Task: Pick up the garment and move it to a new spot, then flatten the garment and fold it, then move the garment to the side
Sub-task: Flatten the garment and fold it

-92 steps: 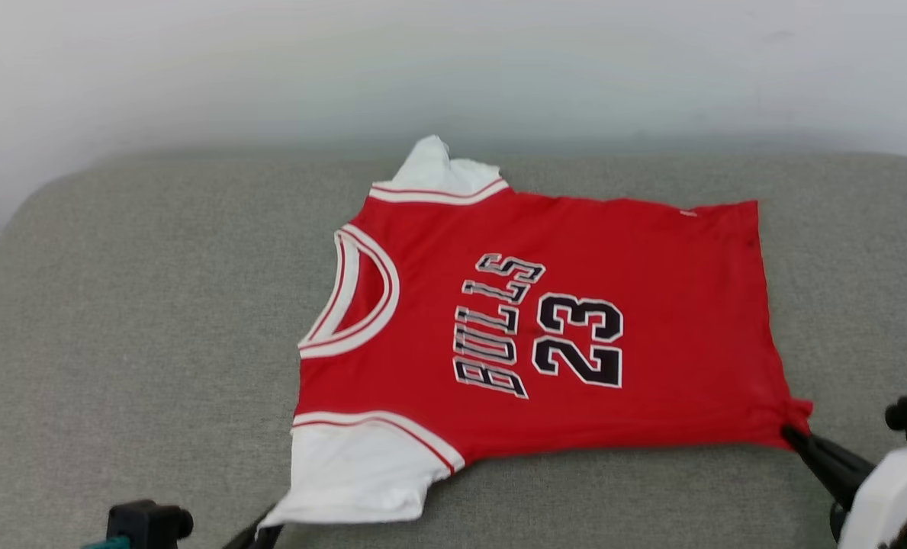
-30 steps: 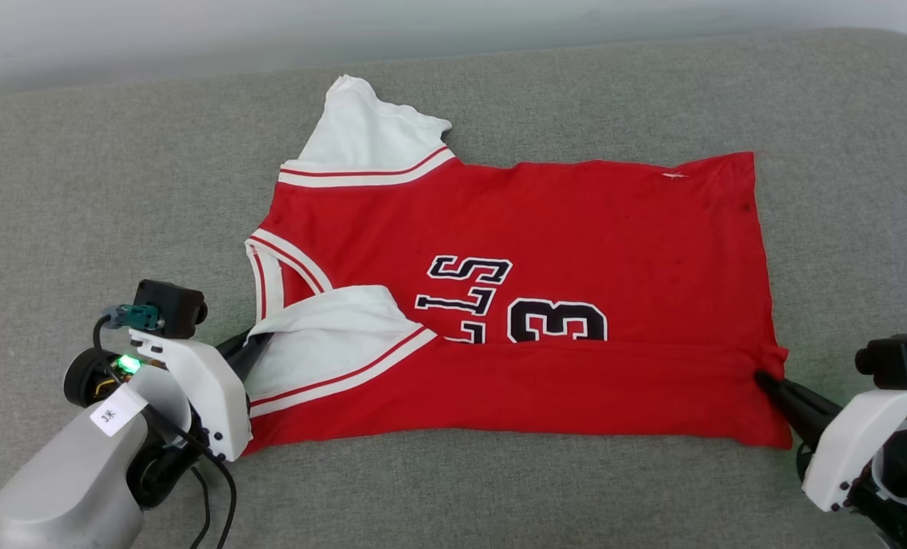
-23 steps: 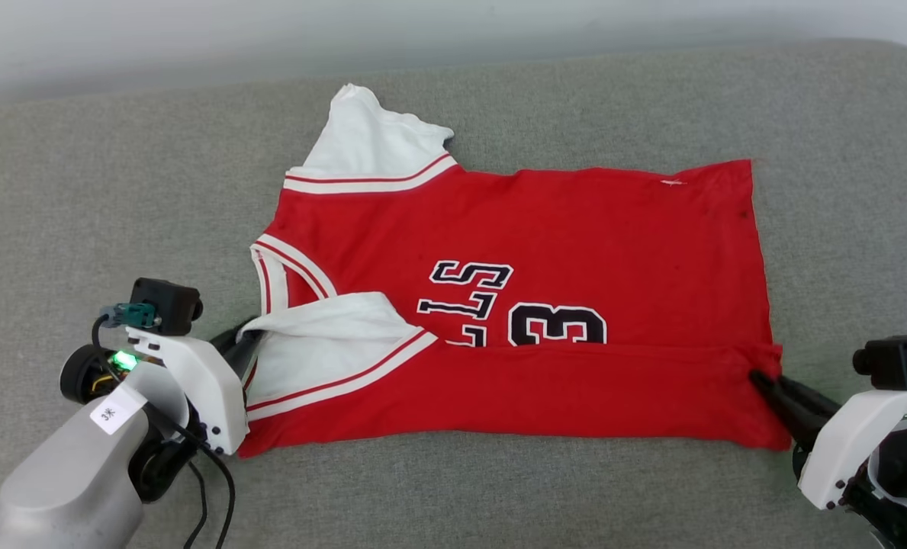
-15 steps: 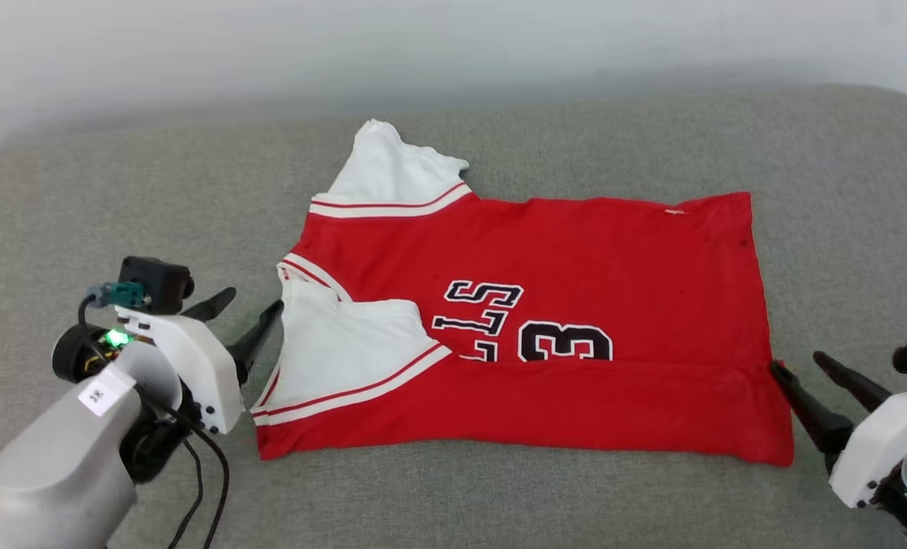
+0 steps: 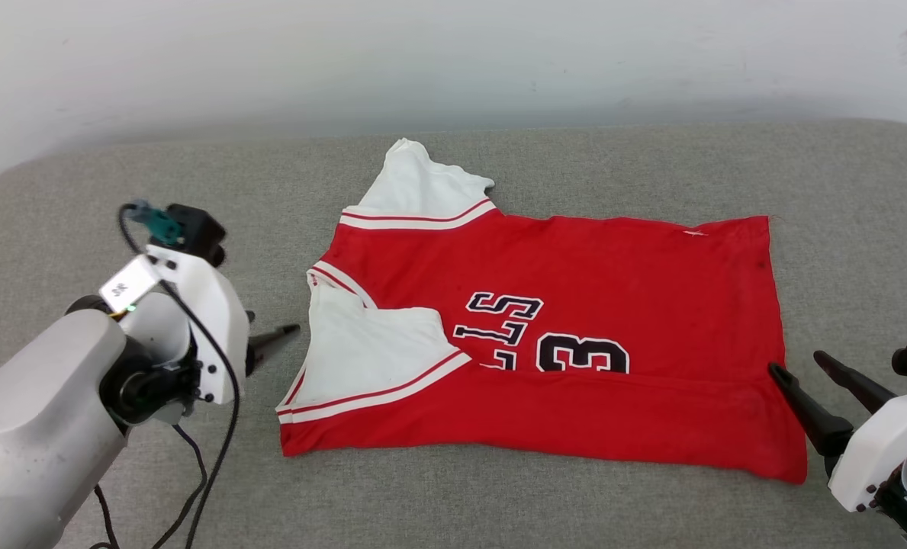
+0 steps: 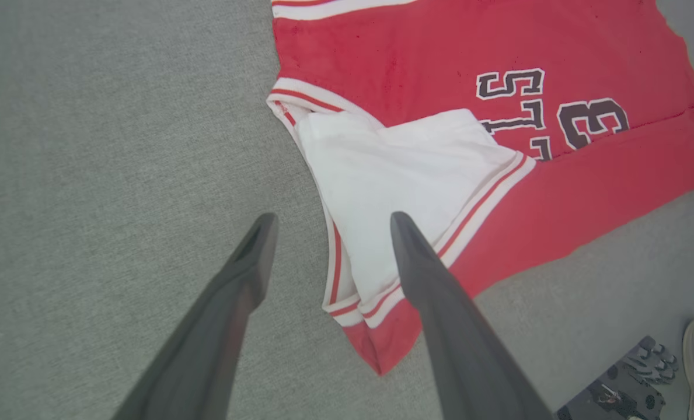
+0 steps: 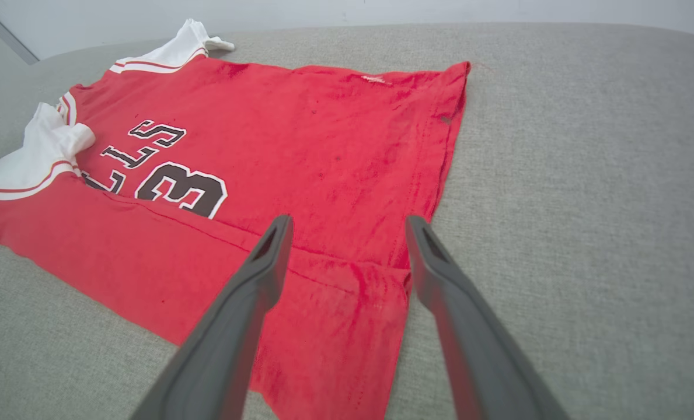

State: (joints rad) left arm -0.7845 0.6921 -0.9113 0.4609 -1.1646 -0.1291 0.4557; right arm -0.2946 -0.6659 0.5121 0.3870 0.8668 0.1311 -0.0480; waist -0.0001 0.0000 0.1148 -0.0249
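2 sets of jaws wide open, nothing held

We see the garment lying flat on the grey cushion, its near edge folded over the lower letters and number, the near white sleeve laid on the red front. Our left gripper gapes empty just left of that sleeve; our right gripper gapes empty at the near right hem corner.
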